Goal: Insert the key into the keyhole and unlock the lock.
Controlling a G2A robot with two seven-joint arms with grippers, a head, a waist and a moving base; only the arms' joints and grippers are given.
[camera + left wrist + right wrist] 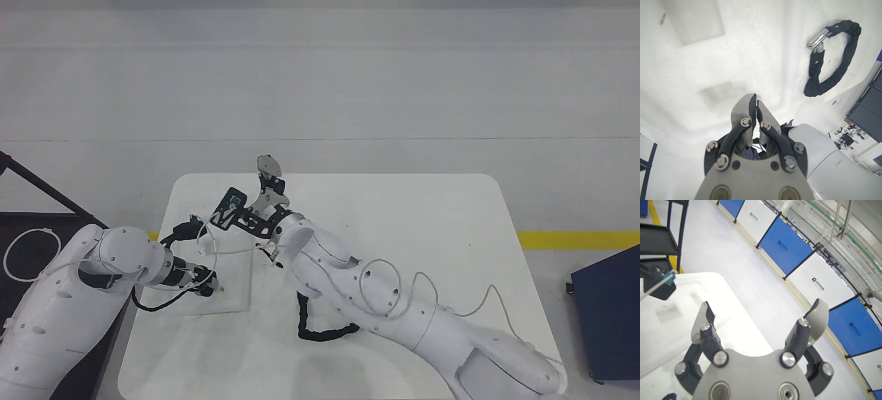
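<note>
From above, the white rounded bench (430, 230) carries a white foam block with square recesses (235, 300) on its left side, and the left gripper (212, 287) sits low over that block. The right gripper (270, 175) is near the bench's far edge, jaws spread. The black fabric-sleeved chain lock with a chrome cylinder (322, 332) lies on the bench, partly under the right arm (400, 305).

In the left wrist view, the left gripper (756, 103) has its jaws pressed together, tips above the foam (whether a key is pinched there, I cannot tell). The lock (836, 75) lies looped, well apart, with its keyhole (809, 45) facing the camera.

In the right wrist view, the right gripper (762, 309) has its jaws wide apart and holds nothing.
</note>
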